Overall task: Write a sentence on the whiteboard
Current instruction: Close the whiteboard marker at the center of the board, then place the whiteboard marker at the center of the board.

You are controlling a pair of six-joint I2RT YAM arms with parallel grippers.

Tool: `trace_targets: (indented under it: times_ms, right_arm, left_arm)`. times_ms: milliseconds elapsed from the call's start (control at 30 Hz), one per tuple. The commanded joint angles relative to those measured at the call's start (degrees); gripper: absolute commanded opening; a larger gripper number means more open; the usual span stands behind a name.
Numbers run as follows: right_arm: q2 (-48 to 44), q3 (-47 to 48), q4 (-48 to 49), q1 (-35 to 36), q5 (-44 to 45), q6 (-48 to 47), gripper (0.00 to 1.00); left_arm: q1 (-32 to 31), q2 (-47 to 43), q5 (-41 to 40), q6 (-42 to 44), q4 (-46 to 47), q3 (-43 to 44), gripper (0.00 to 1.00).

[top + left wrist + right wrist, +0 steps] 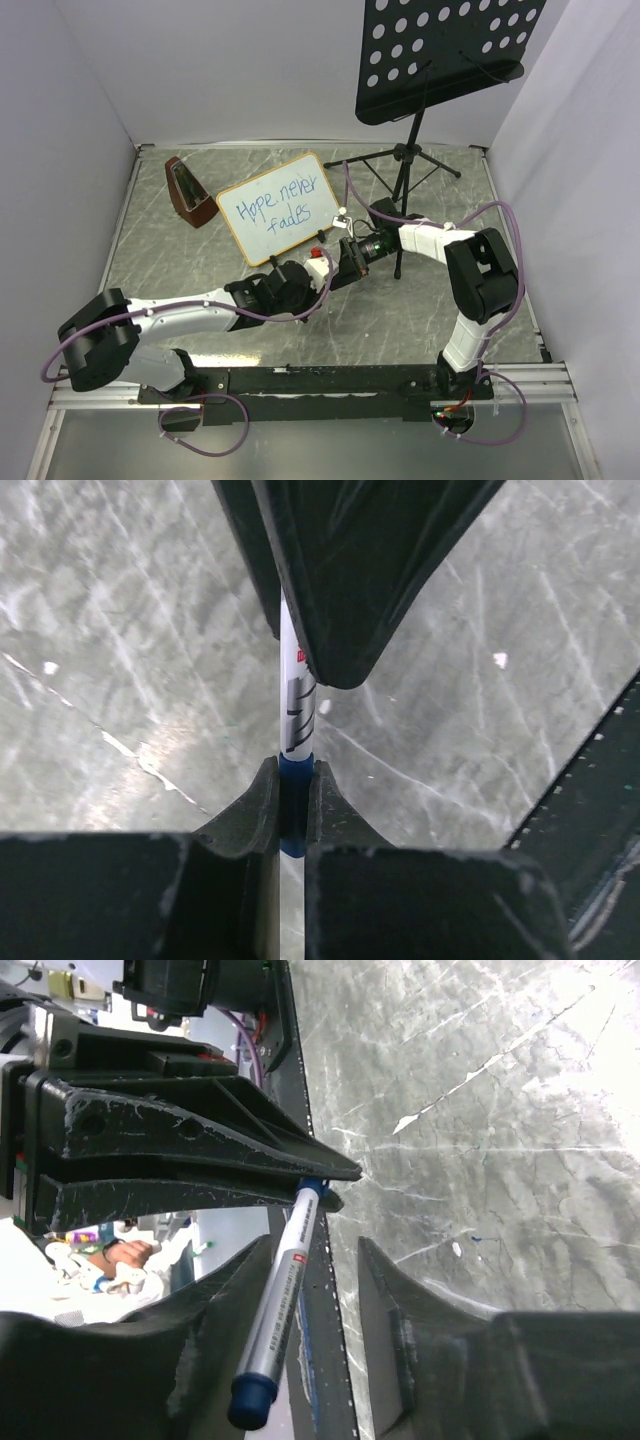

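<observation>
The whiteboard [278,208] leans upright at the back middle of the table, with the sentence [272,212] "Hope never fades" in blue across two lines. My left gripper [318,268] is shut on the blue end of a white marker [298,695], in front of the board's lower right corner. In the left wrist view its fingers [262,800] clamp that blue end. My right gripper [345,258] meets it from the right. In the right wrist view the right gripper [315,1260] is open around the marker's barrel [282,1300], which lies against one finger.
A brown metronome [186,192] stands left of the board. A black perforated music stand [440,50] rises at the back right, its tripod legs [405,160] spread on the marbled table [180,260]. White walls close the sides and back.
</observation>
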Motion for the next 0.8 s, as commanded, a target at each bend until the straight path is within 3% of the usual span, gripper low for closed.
trace_targets:
  times_ms: [0,133,433,533,667,767]
  right_arm:
    - [-2.37,2.04,-1.38,-0.98,-2.26,-2.16,0.54]
    - [-3.6,1.69,-1.55,-2.83,-1.3,-2.77,0.7]
    - [-6.76,0.72,-0.06,-5.91,1.95,-2.42,0.8]
    - [-7.2,0.8,-0.68,-6.09,2.22,-3.12,0.8]
    - [-8.17,0.54,-1.21,-6.09,3.18,-3.65,0.81]
    - [-9.93,-0.07,-1.91,-6.09,4.24,-4.35,0.8]
  left_arm:
    - [-0.52,-0.66,1.77,-5.17,0.83,-0.24,0.01]
    - [-0.52,2.15,2.48,-7.54,-1.72,-0.15,0.01]
    - [-0.52,6.99,3.8,-13.35,-5.33,-0.68,0.06]
    - [-0.52,7.78,3.18,-14.58,-6.9,-0.07,0.21]
    - [-0.52,8.66,-0.33,-15.72,-8.58,1.43,0.55]
    - [-0.52,7.61,-1.74,-16.34,-8.67,1.52,0.65]
